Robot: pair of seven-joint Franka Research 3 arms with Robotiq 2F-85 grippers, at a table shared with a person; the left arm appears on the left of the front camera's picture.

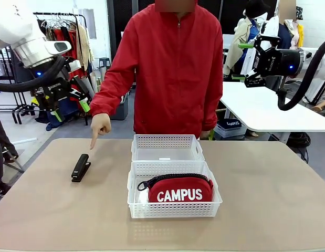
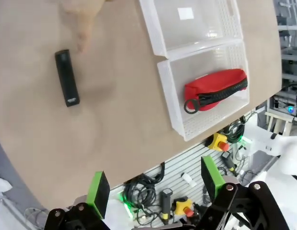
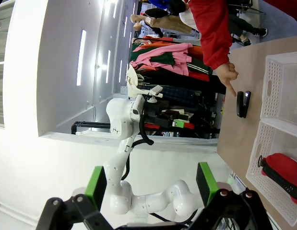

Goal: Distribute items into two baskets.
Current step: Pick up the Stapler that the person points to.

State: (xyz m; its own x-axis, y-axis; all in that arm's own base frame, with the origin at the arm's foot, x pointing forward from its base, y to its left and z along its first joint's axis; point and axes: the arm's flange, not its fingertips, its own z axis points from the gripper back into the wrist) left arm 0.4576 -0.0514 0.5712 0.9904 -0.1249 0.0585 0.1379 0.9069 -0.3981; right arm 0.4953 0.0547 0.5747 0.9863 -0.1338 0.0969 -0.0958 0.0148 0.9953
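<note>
Stapler [image 1: 81, 167] beside person's pointing hand [image 1: 101, 125], baskets [image 1: 173, 164] nearby.

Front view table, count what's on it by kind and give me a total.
White lattice baskets: 2
Red CAMPUS zip pouch: 1
Black stapler: 1
Total: 4

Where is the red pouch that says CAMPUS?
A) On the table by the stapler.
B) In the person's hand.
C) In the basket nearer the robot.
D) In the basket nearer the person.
C: the red pouch lies inside the near basket, while the stapler lies out on the table.
</note>
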